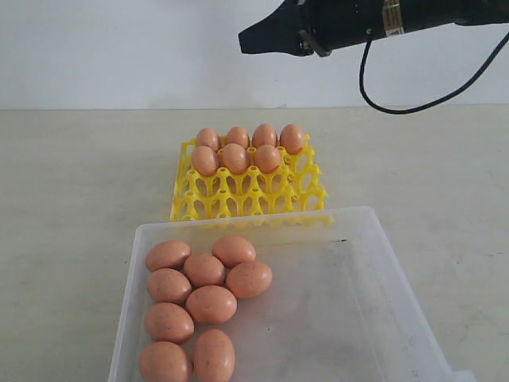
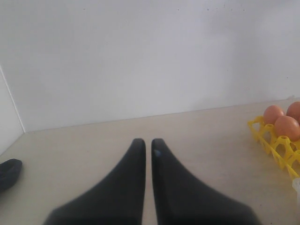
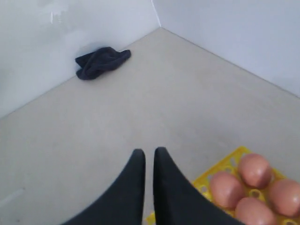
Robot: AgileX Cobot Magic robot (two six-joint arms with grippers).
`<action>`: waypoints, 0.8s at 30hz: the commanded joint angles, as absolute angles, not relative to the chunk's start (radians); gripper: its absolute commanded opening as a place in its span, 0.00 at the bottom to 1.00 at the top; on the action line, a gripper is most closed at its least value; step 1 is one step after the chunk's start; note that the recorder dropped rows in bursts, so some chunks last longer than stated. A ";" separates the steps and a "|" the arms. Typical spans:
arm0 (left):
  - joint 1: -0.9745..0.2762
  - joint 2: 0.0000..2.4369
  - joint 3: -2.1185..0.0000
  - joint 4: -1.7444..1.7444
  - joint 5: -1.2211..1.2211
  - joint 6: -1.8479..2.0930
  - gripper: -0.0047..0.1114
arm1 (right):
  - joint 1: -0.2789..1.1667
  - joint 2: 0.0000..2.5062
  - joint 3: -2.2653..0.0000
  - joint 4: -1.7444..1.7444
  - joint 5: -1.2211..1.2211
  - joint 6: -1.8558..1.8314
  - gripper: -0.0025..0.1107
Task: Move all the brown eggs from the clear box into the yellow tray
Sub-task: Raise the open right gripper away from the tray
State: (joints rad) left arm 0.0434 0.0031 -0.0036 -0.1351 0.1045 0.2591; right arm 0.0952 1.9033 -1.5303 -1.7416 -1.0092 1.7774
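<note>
Nine brown eggs (image 1: 211, 304) are lying bunched in the left half of the clear box (image 1: 374, 263). Seven more are sitting in the two far rows of the yellow tray (image 1: 238, 199), just behind the box. The right gripper (image 1: 245, 41) is hanging high above the tray's far side, jaws pressed together, holding nothing. The left gripper (image 2: 145, 141) is hovering over the table (image 2: 211, 140) near the tray, its fingers nearly touching, empty. A dark cloth (image 3: 101, 62) is lying by the wall.

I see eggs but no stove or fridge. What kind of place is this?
Probably a robot testing room, not a kitchen: bare white walls, a plain table, and a black robot claw with a cable above a yellow tray of brown eggs.
</note>
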 commanded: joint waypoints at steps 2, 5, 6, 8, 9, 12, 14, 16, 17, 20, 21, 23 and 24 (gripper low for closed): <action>0.037 0.000 0.000 -0.138 0.102 0.262 0.08 | 0.079 1.882 -1.525 -1.744 -1.105 1.853 0.02; 0.037 0.000 0.000 -0.138 0.102 0.262 0.08 | 0.068 1.846 -1.525 -1.744 -1.094 1.888 0.02; 0.037 0.000 0.000 -0.138 0.102 0.262 0.08 | 0.068 1.828 -1.525 -1.744 -1.094 1.888 0.02; 0.037 0.000 0.000 -0.138 0.102 0.262 0.08 | 0.068 1.768 -1.525 -1.744 -1.093 1.869 0.02; 0.037 0.000 0.000 -0.138 0.102 0.262 0.08 | 0.068 1.731 -1.525 -1.744 -1.093 1.846 0.02; 0.037 0.000 0.000 -0.138 0.102 0.262 0.08 | 0.070 1.603 -1.525 -1.744 -1.075 1.761 0.02; 0.037 0.000 0.000 -0.138 0.102 0.262 0.08 | 0.070 1.525 -1.525 -1.744 -1.039 1.705 0.02; 0.037 0.000 0.000 -0.138 0.102 0.262 0.08 | 0.070 1.456 -1.525 -1.744 -0.967 1.650 0.02; 0.037 0.000 0.000 -0.138 0.102 0.262 0.08 | 0.070 1.426 -1.525 -1.744 -0.923 1.631 0.02; 0.037 0.000 0.000 -0.138 0.102 0.262 0.08 | 0.070 1.367 -1.525 -1.744 -0.807 1.555 0.02; 0.037 0.000 0.000 -0.138 0.102 0.262 0.08 | 0.070 1.359 -1.525 -1.744 -0.761 1.525 0.02; 0.037 0.000 0.000 -0.138 0.102 0.262 0.08 | 0.070 1.358 -1.525 -1.744 -0.659 1.458 0.02; 0.037 0.000 0.000 -0.138 0.102 0.262 0.08 | 0.070 1.361 -1.522 -1.744 -0.582 1.413 0.02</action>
